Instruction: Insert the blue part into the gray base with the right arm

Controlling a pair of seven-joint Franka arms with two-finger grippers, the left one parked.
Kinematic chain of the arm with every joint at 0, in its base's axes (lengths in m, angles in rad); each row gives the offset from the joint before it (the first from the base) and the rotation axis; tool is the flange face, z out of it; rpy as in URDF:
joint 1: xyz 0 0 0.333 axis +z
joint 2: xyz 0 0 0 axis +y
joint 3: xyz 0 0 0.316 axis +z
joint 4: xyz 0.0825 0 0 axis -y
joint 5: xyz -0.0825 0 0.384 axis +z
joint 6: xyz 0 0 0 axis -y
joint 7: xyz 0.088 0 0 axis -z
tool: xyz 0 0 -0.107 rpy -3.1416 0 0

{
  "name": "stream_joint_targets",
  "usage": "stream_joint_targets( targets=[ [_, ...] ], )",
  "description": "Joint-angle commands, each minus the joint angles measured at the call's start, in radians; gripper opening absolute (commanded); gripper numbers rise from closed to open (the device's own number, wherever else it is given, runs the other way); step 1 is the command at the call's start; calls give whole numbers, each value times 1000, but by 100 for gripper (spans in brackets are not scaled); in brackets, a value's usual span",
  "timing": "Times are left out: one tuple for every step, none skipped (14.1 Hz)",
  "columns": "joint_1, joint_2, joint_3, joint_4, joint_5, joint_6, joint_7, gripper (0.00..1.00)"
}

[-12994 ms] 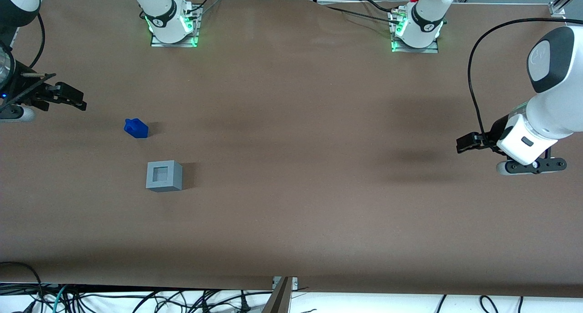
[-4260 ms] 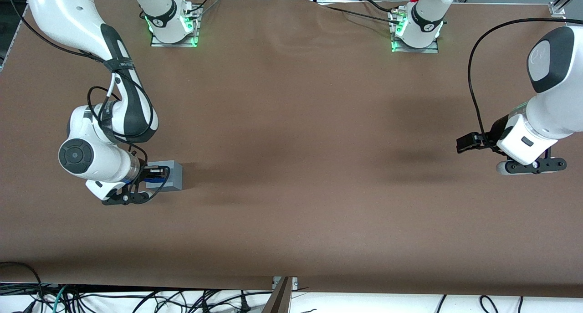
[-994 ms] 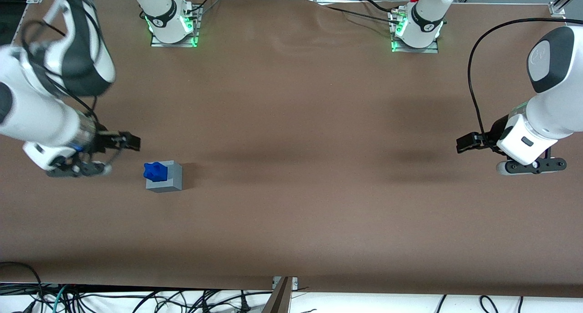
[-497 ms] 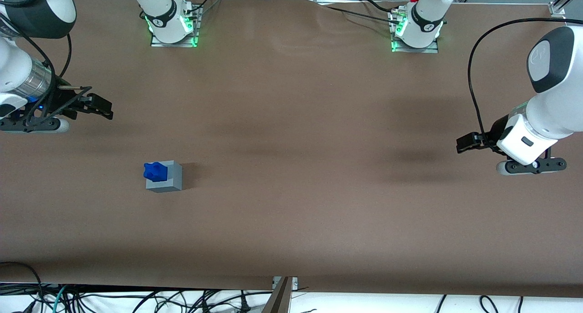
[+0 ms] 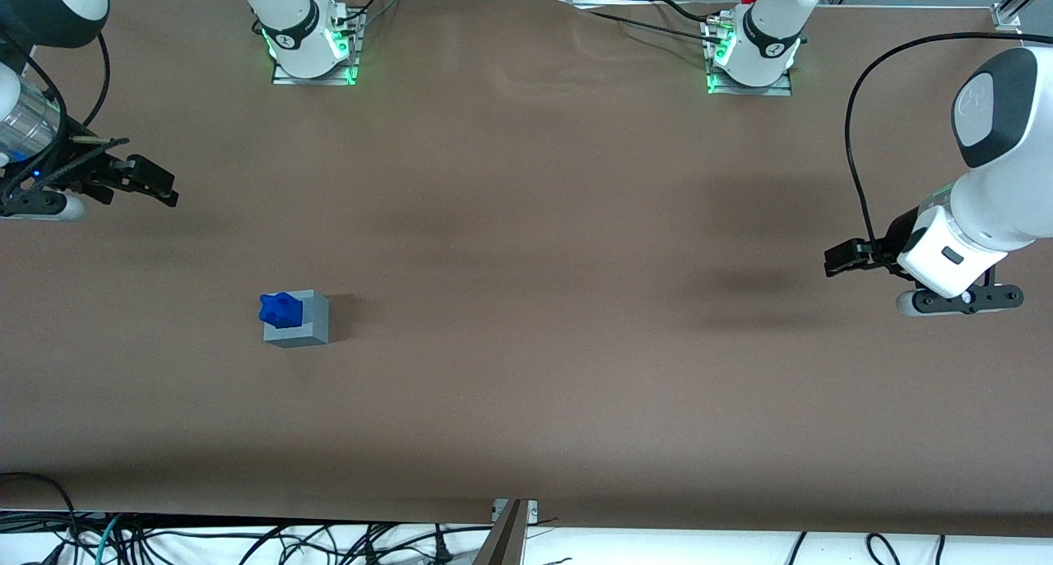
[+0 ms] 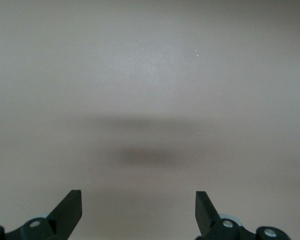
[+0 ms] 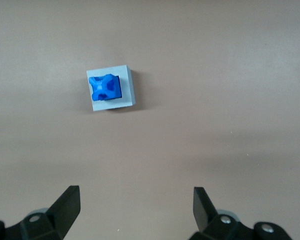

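The blue part (image 5: 280,310) stands in the recess of the gray base (image 5: 308,322), its knob end sticking up above the cube's top. The wrist view shows the same: blue part (image 7: 105,88) seated in the gray base (image 7: 127,90), both on the brown table. My right gripper (image 5: 144,182) hangs open and empty well above the table, farther from the front camera than the base and out at the working arm's end. In the wrist view my gripper (image 7: 135,200) has only bare table between its fingertips.
The brown table (image 5: 526,368) stretches wide around the base. Two arm mounts with green lights (image 5: 313,51) (image 5: 750,59) stand at the edge farthest from the camera. Cables lie below the near edge.
The right arm has pulled away from the base, rising and swinging toward its end of the table. The blue part stays seated in the gray base, unmoved.
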Motion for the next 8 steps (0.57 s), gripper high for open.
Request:
stream_joint_targets(
  targets=[
    [-18,-16,23,2,5,-29,10,100],
    [-18,-16,23,2,5,-35,-2,100],
    [-18,-9,21,12,5,-40,-7,100],
    [-20,-6,17,16,5,-43,-7,100],
    [-20,0,17,19,6,-43,-7,100],
    [-18,-2,17,20,6,-43,-7,100],
    [-18,-2,17,19,6,-52,-5,100],
    [-18,3,17,20,6,-52,-5,100]
  ],
)
